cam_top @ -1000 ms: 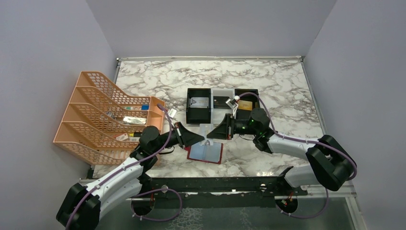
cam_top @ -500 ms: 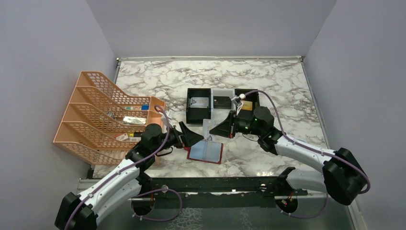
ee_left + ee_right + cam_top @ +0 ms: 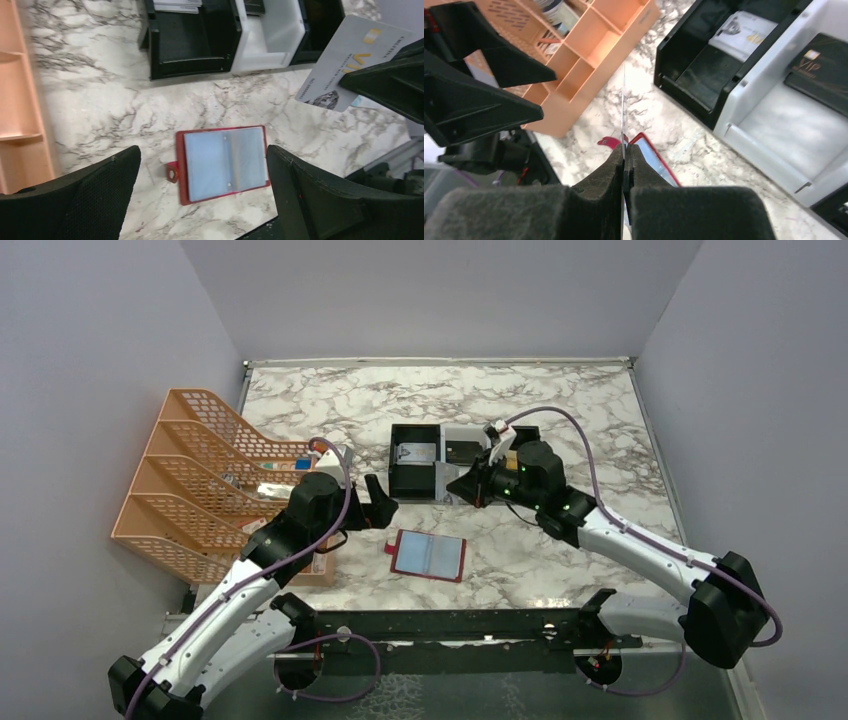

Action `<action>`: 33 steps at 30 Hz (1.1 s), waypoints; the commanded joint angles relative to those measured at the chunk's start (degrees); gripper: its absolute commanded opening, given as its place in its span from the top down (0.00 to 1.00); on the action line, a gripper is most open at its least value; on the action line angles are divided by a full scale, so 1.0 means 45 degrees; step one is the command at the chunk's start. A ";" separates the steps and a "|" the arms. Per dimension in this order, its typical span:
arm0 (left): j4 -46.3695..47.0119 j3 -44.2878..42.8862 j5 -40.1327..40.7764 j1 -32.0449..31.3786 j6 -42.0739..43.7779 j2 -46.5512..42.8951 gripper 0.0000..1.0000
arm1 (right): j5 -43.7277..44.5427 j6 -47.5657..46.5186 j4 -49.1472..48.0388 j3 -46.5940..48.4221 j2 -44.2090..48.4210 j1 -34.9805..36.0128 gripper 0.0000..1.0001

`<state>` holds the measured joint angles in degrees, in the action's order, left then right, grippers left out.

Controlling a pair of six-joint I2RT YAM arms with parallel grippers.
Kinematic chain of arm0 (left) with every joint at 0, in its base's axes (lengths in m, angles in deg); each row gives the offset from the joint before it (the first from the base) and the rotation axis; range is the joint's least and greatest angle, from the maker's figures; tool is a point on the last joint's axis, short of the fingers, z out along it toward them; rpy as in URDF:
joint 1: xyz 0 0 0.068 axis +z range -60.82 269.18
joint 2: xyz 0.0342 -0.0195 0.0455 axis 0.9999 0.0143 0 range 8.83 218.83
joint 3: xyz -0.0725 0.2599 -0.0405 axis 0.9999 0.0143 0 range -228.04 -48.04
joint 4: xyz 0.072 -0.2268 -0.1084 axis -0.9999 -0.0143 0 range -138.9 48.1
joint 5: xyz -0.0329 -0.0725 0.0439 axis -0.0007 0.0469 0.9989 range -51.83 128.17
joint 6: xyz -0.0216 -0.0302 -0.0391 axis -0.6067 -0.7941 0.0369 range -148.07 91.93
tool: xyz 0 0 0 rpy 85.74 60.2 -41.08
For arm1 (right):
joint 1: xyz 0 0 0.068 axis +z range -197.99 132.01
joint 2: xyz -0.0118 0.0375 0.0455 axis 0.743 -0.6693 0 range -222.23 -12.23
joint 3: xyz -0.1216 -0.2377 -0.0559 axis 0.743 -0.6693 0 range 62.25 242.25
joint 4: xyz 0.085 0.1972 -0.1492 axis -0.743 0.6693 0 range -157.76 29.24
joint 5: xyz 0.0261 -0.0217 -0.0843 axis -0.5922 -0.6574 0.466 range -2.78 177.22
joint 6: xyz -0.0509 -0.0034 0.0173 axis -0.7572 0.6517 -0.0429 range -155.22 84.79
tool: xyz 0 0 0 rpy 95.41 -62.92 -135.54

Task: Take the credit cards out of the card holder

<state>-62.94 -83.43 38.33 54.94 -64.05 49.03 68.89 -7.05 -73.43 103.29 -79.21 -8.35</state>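
The card holder [image 3: 430, 555] lies open and flat on the marble, red border around two pale blue panels, also below my left wrist [image 3: 222, 162]. My left gripper [image 3: 378, 502] hangs above its left end, open and empty [image 3: 202, 150]. My right gripper [image 3: 460, 486] is shut on a silvery-white credit card [image 3: 350, 60], held upright in the air just in front of the tray; the right wrist view shows that card edge-on [image 3: 623, 110] between the pads [image 3: 624, 150]. Other credit cards lie in the tray: a silvery-white one [image 3: 744, 32] and a black one [image 3: 819, 70].
A black-and-white three-compartment tray [image 3: 440, 485] stands behind the card holder. An orange tiered file rack [image 3: 220, 480] with small items fills the left side, close to my left arm. The table's near edge runs just below the card holder.
My left gripper opened, let go of the card and drew back to the left. My right gripper kept the card and carried it back toward the tray.
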 commanded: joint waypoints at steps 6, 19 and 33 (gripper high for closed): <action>-0.1804 -0.1255 0.3326 -0.0013 0.2176 0.0445 0.01 | 0.5258 -0.4236 0.2369 0.2776 -0.1541 0.1617 0.99; -0.2089 -0.1221 0.5277 -0.0009 0.2074 -0.0709 0.01 | 0.8012 -0.7385 0.4340 0.7593 -0.6413 0.2598 0.99; -0.2192 -0.1235 0.5712 0.0026 0.2294 -0.1025 0.01 | 1.0204 -1.0706 0.5089 1.1106 -1.1003 0.2592 0.98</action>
<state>-72.40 -88.09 61.96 54.94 -54.61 44.82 107.89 -47.82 -51.03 151.05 -124.87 3.28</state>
